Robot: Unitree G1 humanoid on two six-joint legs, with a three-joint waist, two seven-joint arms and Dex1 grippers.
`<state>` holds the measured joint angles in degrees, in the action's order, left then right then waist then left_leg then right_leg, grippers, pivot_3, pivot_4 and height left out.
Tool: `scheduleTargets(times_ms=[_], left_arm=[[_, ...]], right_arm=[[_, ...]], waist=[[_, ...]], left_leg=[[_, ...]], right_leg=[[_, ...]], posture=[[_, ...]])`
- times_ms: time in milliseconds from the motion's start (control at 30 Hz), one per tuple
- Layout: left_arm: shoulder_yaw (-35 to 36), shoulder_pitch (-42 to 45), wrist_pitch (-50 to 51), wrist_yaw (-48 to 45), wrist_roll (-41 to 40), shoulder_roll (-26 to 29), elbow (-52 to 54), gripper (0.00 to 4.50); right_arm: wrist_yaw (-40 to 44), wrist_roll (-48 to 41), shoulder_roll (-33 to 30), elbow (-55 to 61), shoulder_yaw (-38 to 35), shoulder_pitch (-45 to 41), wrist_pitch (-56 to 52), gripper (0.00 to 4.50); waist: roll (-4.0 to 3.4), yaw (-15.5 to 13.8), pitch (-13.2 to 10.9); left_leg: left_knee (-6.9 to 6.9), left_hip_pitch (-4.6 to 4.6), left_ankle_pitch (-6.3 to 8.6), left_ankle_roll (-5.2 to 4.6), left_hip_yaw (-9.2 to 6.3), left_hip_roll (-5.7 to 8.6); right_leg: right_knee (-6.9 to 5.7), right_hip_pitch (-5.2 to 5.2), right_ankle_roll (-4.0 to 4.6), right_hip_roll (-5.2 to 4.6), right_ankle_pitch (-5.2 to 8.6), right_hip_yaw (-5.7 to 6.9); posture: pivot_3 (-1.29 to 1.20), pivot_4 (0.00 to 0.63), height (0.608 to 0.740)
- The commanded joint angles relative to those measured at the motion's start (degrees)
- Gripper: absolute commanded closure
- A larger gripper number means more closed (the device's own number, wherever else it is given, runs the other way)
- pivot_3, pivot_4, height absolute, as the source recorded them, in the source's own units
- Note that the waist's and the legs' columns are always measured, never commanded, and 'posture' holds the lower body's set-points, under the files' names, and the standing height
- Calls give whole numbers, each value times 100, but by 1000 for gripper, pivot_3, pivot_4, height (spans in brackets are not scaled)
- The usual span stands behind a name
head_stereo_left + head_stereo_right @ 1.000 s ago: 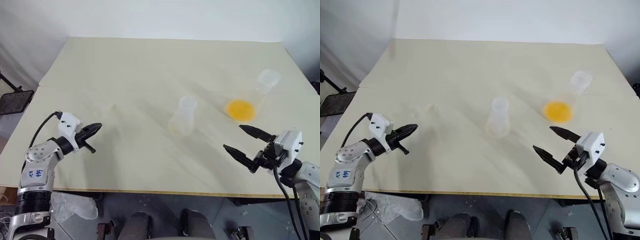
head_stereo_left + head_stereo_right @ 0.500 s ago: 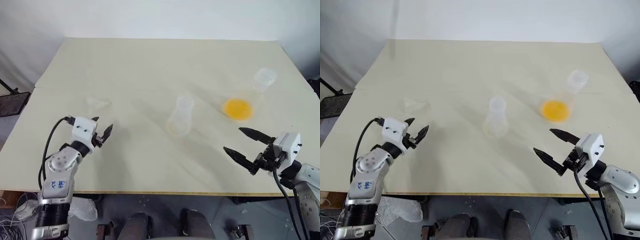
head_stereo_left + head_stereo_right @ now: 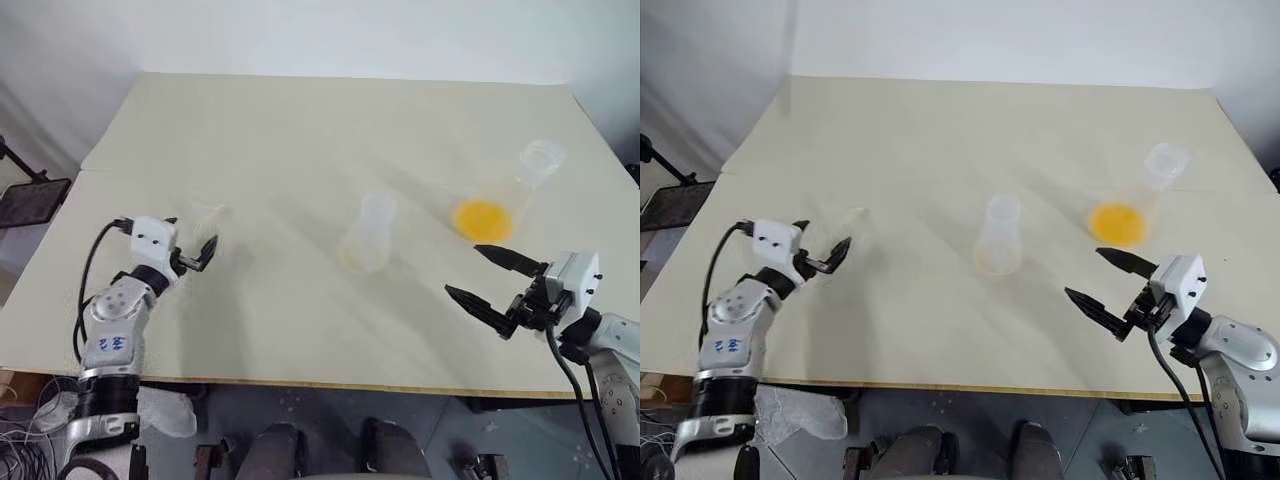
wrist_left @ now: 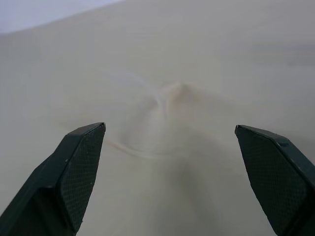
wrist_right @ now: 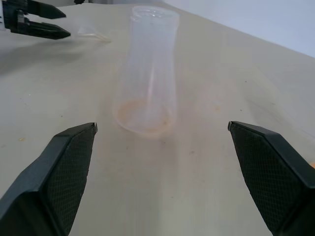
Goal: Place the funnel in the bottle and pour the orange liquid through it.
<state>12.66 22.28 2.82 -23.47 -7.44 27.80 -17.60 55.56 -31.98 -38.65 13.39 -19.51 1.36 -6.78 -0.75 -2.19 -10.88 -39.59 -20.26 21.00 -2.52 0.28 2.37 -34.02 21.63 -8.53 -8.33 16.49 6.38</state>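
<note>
The clear funnel point(image 4: 162, 115) rests rim-down on the table, stem up, just ahead of my open left gripper point(image 3: 190, 236), whose fingers stand wide apart and hold nothing. It lies at the table's left point(image 3: 855, 216). The slim clear bottle point(image 3: 368, 234) stands upright mid-table. The orange liquid point(image 3: 482, 220) pools in a clear conical flask point(image 3: 538, 160) at the right. My right gripper point(image 3: 465, 272) hovers open and empty near the front right edge, pointing at the bottle point(image 5: 150, 73) from some distance.
The pale table point(image 3: 300, 130) stretches wide behind the objects. The right wrist view catches the left gripper point(image 5: 34, 24) next to the funnel point(image 5: 91, 32). A black stand point(image 3: 30, 195) sits off the table's left edge.
My left gripper has opened from shut and swung round toward the funnel, closing in on it. The right gripper has stayed where it was, open.
</note>
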Motion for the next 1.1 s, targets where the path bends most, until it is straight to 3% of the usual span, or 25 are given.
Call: scheduleTargets(times_ms=[33, 133, 233, 600, 633, 1100], left_arm=[[-99, 393, -391, -77, 98, 44, -540, 15], [-233, 790, -607, -199, 121, -26, -1111, 15], [-323, 1227, -903, -575, 43, -59, -1820, 647], [-276, 1518, -783, -1420, -190, 76, -2001, 4318], [-277, 1538, -753, -1504, -221, 102, -1955, 4458], [-630, 2664, -272, -3245, -541, 426, -1573, 4458]], right_arm=[[-22, -34, -66, 175, -111, 47, 8, 0], [-51, -36, -70, 215, -148, 102, 10, 0], [-96, -33, -62, 282, -178, 185, 12, 0], [-211, -46, -48, 349, -212, 284, 60, 0], [-217, -42, -45, 345, -207, 280, 66, 0], [-316, -11, 30, 207, -225, 138, 260, 0]], waist=[[0, 5, 0], [0, 5, 0], [1, -13, 0], [1, 58, 0], [1, 53, 0], [5, 67, -3]], left_leg=[[0, 0, 0, 0, 1, 0], [0, 0, 0, 0, 2, 0], [-1, -2, 0, -1, 3, 1], [-1, -2, -1, -2, 6, -2], [-2, -2, -1, -2, 5, -1], [-6, -7, -1, -2, 1, 0]], right_leg=[[1, 0, 0, 0, 0, 0], [0, 0, 0, 1, 0, 2], [0, 0, -1, 1, -1, 6], [-3, 1, -2, 2, -1, 9], [-3, 1, -2, 1, -1, 8], [-4, 1, -2, 2, -1, 12]], posture=[[0, 150, 740], [0, 150, 740], [0, 150, 740], [0, 150, 740], [0, 150, 740], [0, 150, 740]])
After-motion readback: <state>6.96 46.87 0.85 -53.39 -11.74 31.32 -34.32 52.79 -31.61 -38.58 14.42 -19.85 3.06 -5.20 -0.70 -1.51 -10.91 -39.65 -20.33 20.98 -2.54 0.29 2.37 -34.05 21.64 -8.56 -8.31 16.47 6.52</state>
